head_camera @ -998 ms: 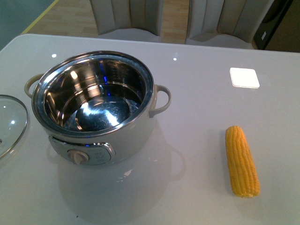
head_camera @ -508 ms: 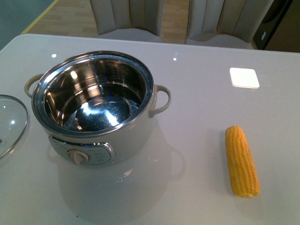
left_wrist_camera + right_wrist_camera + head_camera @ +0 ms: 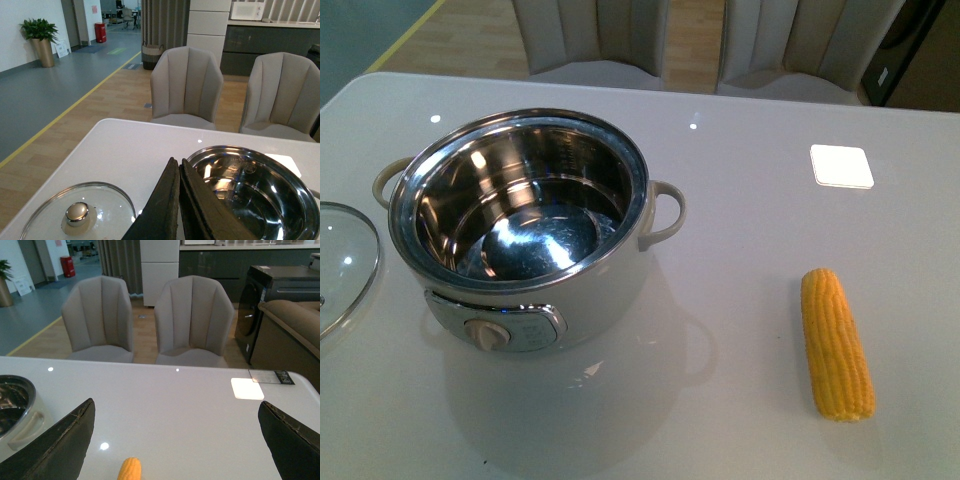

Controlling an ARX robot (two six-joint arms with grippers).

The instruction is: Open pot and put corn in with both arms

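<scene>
The cream-white pot [image 3: 575, 290] stands uncovered at the table's left, its steel inside empty. Its glass lid [image 3: 340, 265] lies flat on the table just left of it. The yellow corn [image 3: 836, 344] lies on the table at the right, well apart from the pot. Neither arm shows in the front view. In the left wrist view my left gripper [image 3: 178, 162] is shut on nothing, above the gap between the lid [image 3: 77, 215] and the pot [image 3: 250, 185]. My right gripper [image 3: 177, 407] is wide open, high above the table, with the tip of the corn [image 3: 130, 469] far below its fingers.
A white square patch [image 3: 841, 165] lies on the table at the back right. Two grey chairs [image 3: 590, 40] stand behind the far table edge. Bare white table [image 3: 740, 250] stretches between the pot and the corn.
</scene>
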